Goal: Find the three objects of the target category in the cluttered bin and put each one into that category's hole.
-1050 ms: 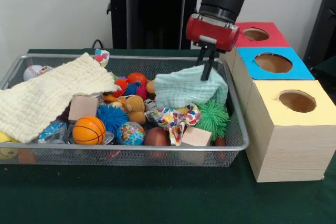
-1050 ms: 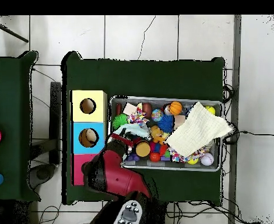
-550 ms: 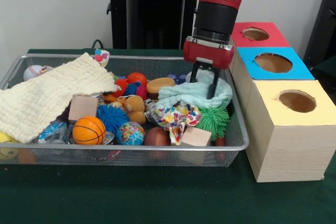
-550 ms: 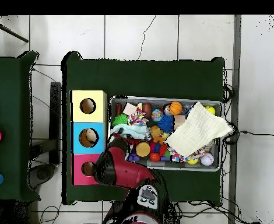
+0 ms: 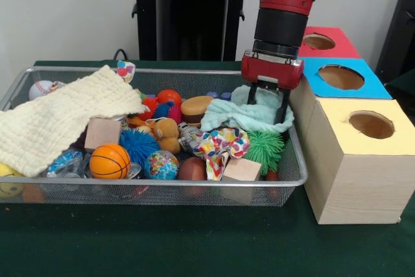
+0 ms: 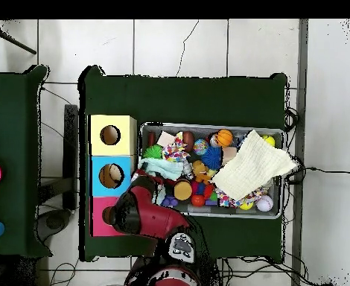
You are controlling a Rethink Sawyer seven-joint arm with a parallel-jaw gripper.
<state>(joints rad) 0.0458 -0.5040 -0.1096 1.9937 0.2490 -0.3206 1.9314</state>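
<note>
The green counter (image 5: 162, 244) carries a wire bin (image 5: 130, 189) at left and centre and three wooden boxes at right, with a yellow-topped hole (image 5: 371, 124), a blue one (image 5: 341, 76) and a red one (image 5: 320, 41). A big cream cloth (image 5: 58, 115) drapes the bin's left half, likely hiding toys beneath. At right of centre the gripper (image 5: 270, 109) stands with fingers spread and sunk into the mint cloth (image 5: 243, 115), apparently to pinch it. The patterned cloth (image 5: 217, 144) lies just below.
</note>
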